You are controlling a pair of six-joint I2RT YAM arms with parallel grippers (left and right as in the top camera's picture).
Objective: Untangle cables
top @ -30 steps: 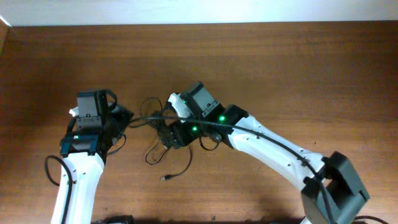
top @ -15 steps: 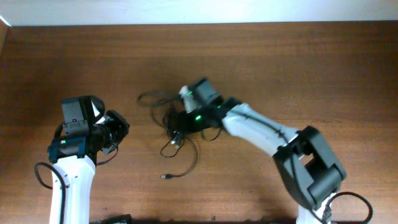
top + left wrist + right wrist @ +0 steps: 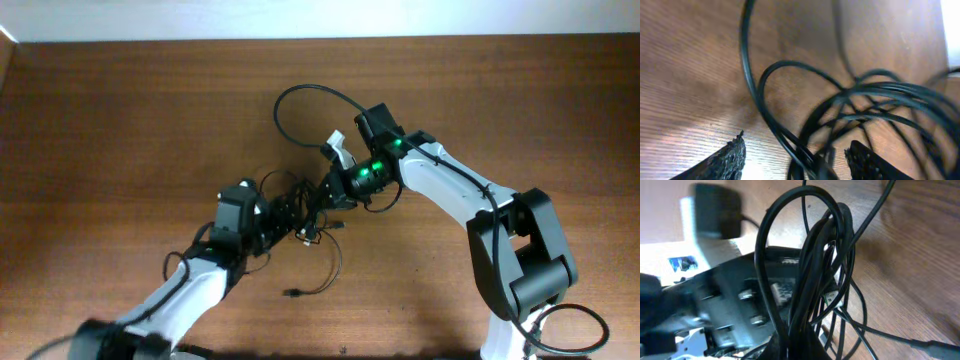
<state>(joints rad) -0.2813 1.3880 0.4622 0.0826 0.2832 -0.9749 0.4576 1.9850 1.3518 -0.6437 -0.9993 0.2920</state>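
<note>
The cables (image 3: 300, 205) are a knot of thin black cords in the middle of the table. My right arm's own cable arcs toward the far side, and a loose end with a plug (image 3: 293, 293) trails toward the near edge. My right gripper (image 3: 326, 194) is shut on a bundle of strands (image 3: 812, 280), which rises from its hidden jaws (image 3: 801, 349). My left gripper (image 3: 283, 216) reaches into the knot from the left. In the left wrist view its fingers (image 3: 727, 159) stand open with several strands (image 3: 790, 135) running between them, none of them pinched.
Bare brown wooden table (image 3: 120, 110) lies all around the knot. The white wall edge (image 3: 320, 15) runs along the far side. In the right wrist view the left arm's grey body (image 3: 720, 305) sits very close behind the bundle.
The left arm swung from the table's left side into the knot and its jaws opened. The right gripper shifted right and farther back with the cables, and the right arm's own cable now arcs toward the far side.
</note>
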